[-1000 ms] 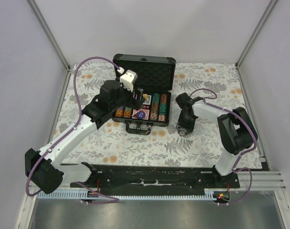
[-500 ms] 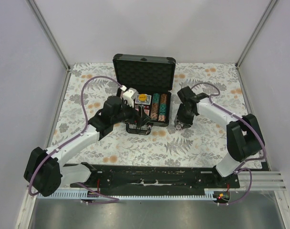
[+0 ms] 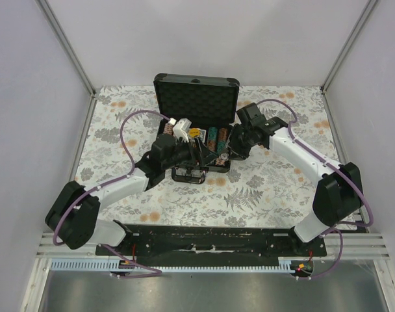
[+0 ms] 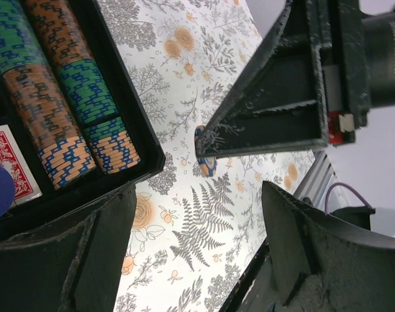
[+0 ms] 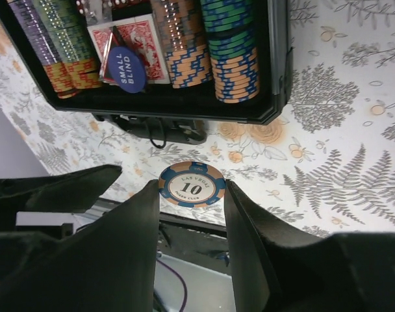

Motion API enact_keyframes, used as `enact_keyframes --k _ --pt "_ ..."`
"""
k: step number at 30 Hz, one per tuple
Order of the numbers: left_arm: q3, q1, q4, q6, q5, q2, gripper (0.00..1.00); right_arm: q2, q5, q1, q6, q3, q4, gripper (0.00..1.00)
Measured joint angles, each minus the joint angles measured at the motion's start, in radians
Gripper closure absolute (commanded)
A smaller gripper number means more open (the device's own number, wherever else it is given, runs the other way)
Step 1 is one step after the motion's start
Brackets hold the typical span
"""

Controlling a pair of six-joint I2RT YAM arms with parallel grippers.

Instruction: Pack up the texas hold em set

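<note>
**Item.** One round orange-and-blue poker chip marked "10" [image 5: 191, 184] is off the table, just outside the front right corner of the open black rectangular hard case [image 5: 279, 58]. Seen from overhead, that is about 4 o'clock of the case. The case lies mid-table, at 12 o'clock from the arm bases.

**Grip.** The right gripper [image 5: 192, 195] is half closed and pinches the chip across its rim, face to the wrist camera. The left gripper [image 4: 199, 195] stands wide open and holds nothing. It is close beside the chip at the same corner.

**Case contents.** Rows of striped chips [image 5: 230, 58] lie on edge. Like-coloured orange chips sit at the front ends of the two right-hand rows. A red card deck [image 5: 136, 39] and a round blue "SMALL BLIND" button [image 5: 125, 69] are at 11 o'clock of the held chip.

**Recommendation.**
- Lift the chip over the front wall.
- Turn it parallel with the orange chips.
- Seat it before releasing, because a rim pinch probably lets it swivel.
- First, close the left gripper on the chip to take it over from the right gripper.
</note>
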Motion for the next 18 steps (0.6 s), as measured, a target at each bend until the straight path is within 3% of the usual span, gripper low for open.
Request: enact_keyframes --k 7,15,18 --pt "0.001 -0.004 0.055 -0.076 -0.047 0.037 0.34 -0.003 -0.051 0.004 0.083 0.000 0.041 0.63" --pt "0.002 -0.018 0.083 -0.100 -0.063 0.054 0.36 -0.007 -0.093 0.005 0.159 -0.003 0.092 0.63" --pt "0.002 -0.021 0.087 -0.101 -0.074 0.057 0.46 -0.007 -0.108 0.005 0.181 -0.006 0.106 0.63"
